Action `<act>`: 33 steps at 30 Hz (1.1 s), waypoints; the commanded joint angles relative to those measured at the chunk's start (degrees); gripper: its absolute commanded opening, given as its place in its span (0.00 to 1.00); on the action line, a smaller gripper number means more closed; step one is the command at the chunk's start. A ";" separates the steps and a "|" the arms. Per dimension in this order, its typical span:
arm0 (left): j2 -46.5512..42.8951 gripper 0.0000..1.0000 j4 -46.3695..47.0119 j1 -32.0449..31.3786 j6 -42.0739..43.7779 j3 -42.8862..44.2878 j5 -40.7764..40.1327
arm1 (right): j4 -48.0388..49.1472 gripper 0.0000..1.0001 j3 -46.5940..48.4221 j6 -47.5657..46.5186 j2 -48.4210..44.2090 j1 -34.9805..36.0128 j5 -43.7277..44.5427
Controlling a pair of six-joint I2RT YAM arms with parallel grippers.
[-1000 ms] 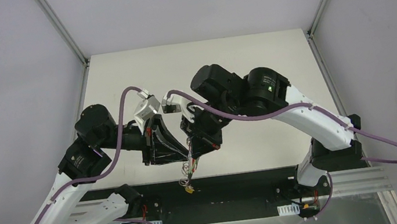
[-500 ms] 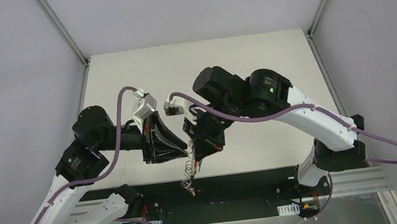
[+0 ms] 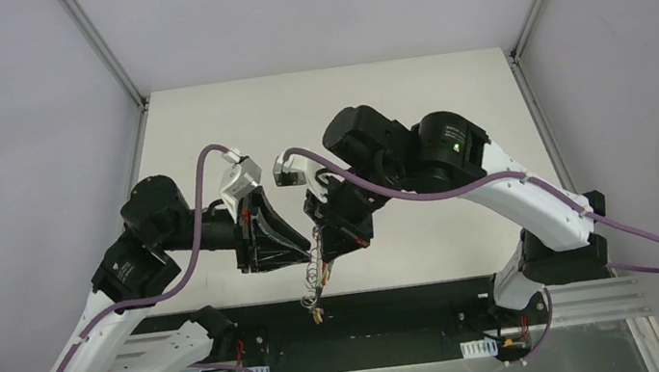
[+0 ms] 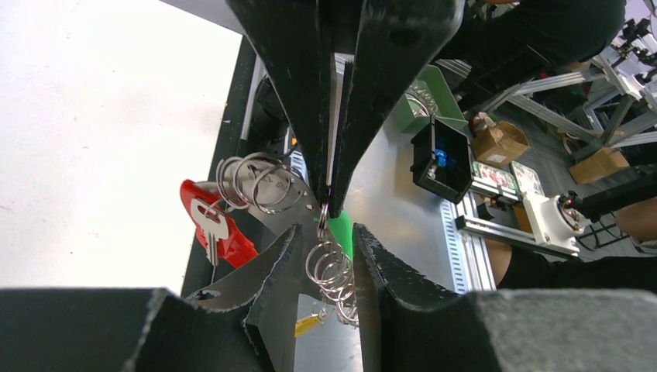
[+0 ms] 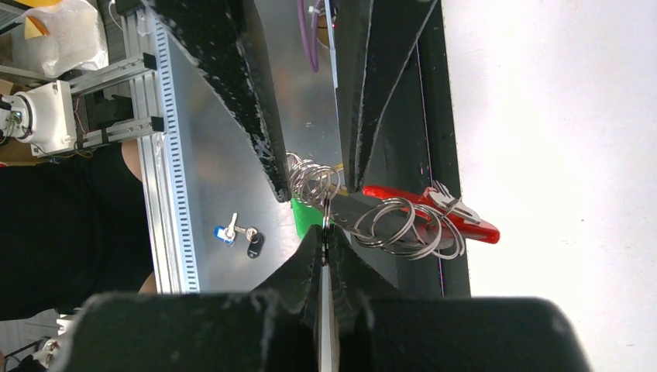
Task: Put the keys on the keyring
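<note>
The keyring hangs between my two grippers, its red part (image 4: pixel 232 240) to one side with a silver key (image 4: pixel 209 226) against it, and it shows in the top view (image 3: pixel 317 270) too. My right gripper (image 5: pixel 324 231) is shut on one small wire ring (image 5: pixel 328 211) of the keyring. My left gripper (image 4: pixel 328 232) is open, its fingers on either side of the hanging wire rings (image 4: pixel 335 267). A green tag (image 4: pixel 341 235) sits behind the rings. A yellow tag (image 3: pixel 315 315) dangles lowest. In the top view the left gripper (image 3: pixel 307 247) and right gripper (image 3: pixel 327 252) nearly meet.
All this hangs above the black strip (image 3: pixel 401 307) at the table's near edge, with the white tabletop (image 3: pixel 334 107) beyond. A blue-tagged key (image 5: pixel 226 232) and a black tag (image 5: pixel 254 246) lie on the metal surface below, left of the grippers in the right wrist view.
Both grippers have shifted slightly away from the near edge. The hanging rings and yellow tag have swung a little. The right gripper's hold has not changed.
</note>
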 commanded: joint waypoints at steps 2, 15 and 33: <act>-0.22 0.29 1.11 -0.29 0.54 1.46 2.50 | 1.70 0.00 4.66 1.12 0.47 -0.37 -0.12; -1.19 0.28 1.10 -0.30 0.73 1.16 2.62 | 1.07 0.00 5.42 0.91 2.14 -0.41 -0.37; -0.19 0.24 1.10 -0.28 0.97 1.30 5.01 | -0.09 0.00 7.49 0.35 4.09 -0.83 -0.72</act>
